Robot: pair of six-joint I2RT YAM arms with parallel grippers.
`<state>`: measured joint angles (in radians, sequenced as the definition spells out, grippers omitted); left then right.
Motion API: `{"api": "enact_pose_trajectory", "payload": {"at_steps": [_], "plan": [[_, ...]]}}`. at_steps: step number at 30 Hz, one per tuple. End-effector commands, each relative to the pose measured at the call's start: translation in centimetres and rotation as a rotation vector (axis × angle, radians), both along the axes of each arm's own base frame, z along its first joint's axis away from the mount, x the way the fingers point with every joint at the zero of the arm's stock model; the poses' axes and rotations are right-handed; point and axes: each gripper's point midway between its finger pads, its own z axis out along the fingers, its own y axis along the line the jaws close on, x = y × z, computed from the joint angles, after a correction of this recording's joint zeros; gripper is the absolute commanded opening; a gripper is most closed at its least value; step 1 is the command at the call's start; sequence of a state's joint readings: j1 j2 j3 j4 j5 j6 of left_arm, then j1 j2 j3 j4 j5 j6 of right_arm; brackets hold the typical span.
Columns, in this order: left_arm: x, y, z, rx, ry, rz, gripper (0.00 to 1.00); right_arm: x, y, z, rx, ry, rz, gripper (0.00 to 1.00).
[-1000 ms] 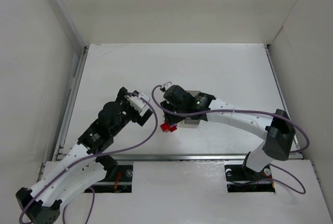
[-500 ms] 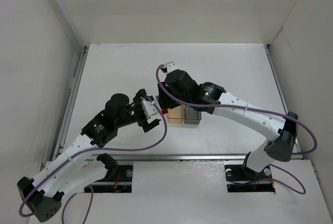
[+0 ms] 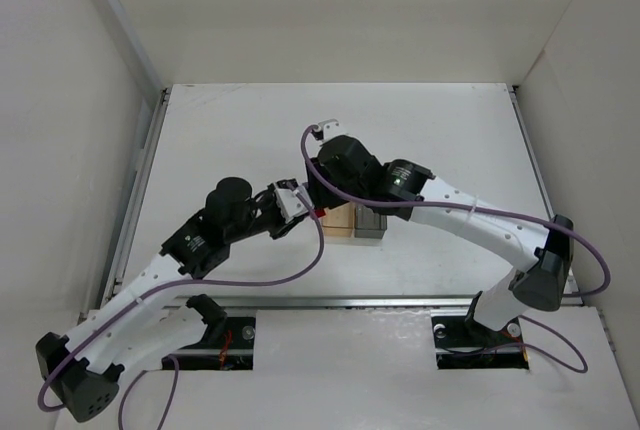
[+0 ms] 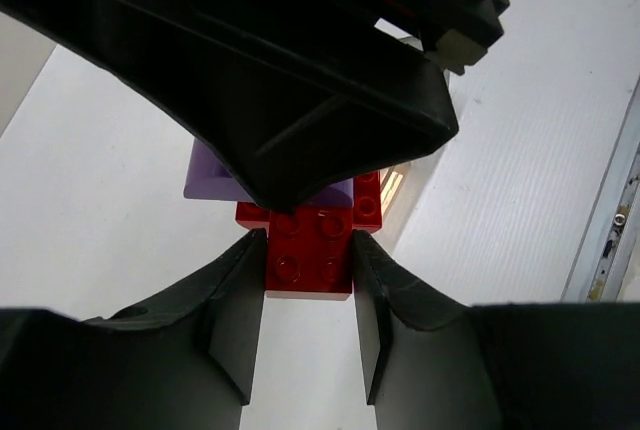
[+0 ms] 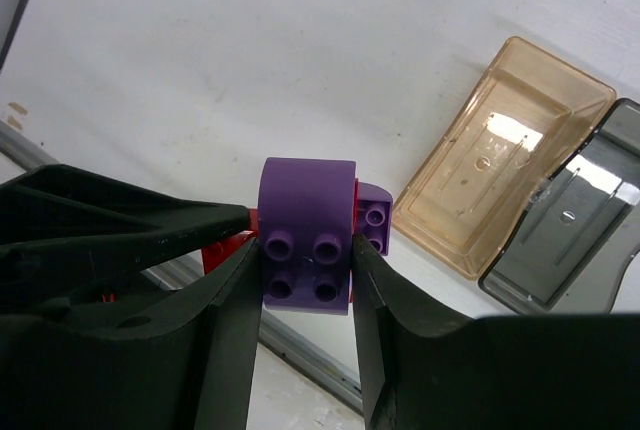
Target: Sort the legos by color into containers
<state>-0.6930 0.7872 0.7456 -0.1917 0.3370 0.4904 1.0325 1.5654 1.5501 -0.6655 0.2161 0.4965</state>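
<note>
Two bricks are touching between facing pincers: left pincer (image 4: 308, 250) gripping red brick (image 4: 310, 272), right pincer (image 5: 305, 285) gripping purple brick (image 5: 307, 195), trays (image 5: 500, 160) lying just beyond.

Left gripper (image 4: 308, 280) swung right, now just left of tan tray (image 3: 338, 220), clamped on red brick (image 4: 310, 255). The brick, a second ago held off the table by the right gripper near-left of tray, is now up at its left edge. Right gripper (image 5: 305, 295) shifted off tray, pinching purple brick (image 5: 308, 240).

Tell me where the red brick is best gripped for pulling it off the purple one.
Grip the red brick by its two flat, parallel side walls, coming from its free end, opposite the purple brick. The left gripper clamps it so.
</note>
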Motion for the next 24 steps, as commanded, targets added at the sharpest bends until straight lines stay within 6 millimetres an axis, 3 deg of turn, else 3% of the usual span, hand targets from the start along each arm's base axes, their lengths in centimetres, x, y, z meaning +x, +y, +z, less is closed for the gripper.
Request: {"api": "enact_pose_trajectory", "payload": {"at_steps": [1, 3, 5, 7, 10, 12, 13, 15, 18, 20, 24], "plan": [[1.1, -0.1, 0.9, -0.018, -0.025, 0.039, 0.28, -0.4, 0.7, 3.3, 0.117, -0.043, 0.010, 0.00], [1.0, 0.0, 0.0, 0.015, -0.010, 0.033, 0.34, -0.4, 0.7, 3.3, 0.117, -0.043, 0.010, 0.00], [0.8, -0.1, -0.7, 0.035, 0.008, 0.017, 0.51, -0.4, 0.7, 3.3, 0.117, -0.043, 0.010, 0.00], [0.9, -0.1, -0.9, 0.045, 0.008, 0.013, 0.55, -0.4, 0.6, 3.3, 0.112, -0.048, 0.015, 0.00], [1.2, -0.1, -0.7, 0.041, -0.004, 0.023, 0.50, -0.4, 0.6, 3.3, 0.112, -0.048, 0.015, 0.00], [1.4, -0.1, -0.4, 0.035, -0.016, 0.032, 0.41, -0.4, 0.6, 3.3, 0.112, -0.048, 0.015, 0.00], [1.5, -0.2, -0.2, 0.028, -0.024, 0.032, 0.31, -0.4, 0.6, 3.3, 0.112, -0.048, 0.015, 0.00], [2.1, 0.1, 0.1, 0.014, -0.027, 0.080, 0.00, -0.4, 0.6, 3.3, 0.112, -0.048, 0.015, 0.00], [1.8, 0.2, 0.7, 0.002, -0.043, 0.069, 0.00, 0.1, 0.3, 3.3, 0.122, -0.032, 0.016, 0.00], [1.4, 0.5, -0.7, 0.034, -0.008, 0.068, 0.00, 1.6, -0.9, 3.5, 0.153, -0.006, -0.006, 0.00], [1.5, 2.0, -5.7, 0.153, 0.114, 0.143, 0.00, 4.5, -3.8, 6.3, 0.270, -0.033, -0.076, 0.00]]}}
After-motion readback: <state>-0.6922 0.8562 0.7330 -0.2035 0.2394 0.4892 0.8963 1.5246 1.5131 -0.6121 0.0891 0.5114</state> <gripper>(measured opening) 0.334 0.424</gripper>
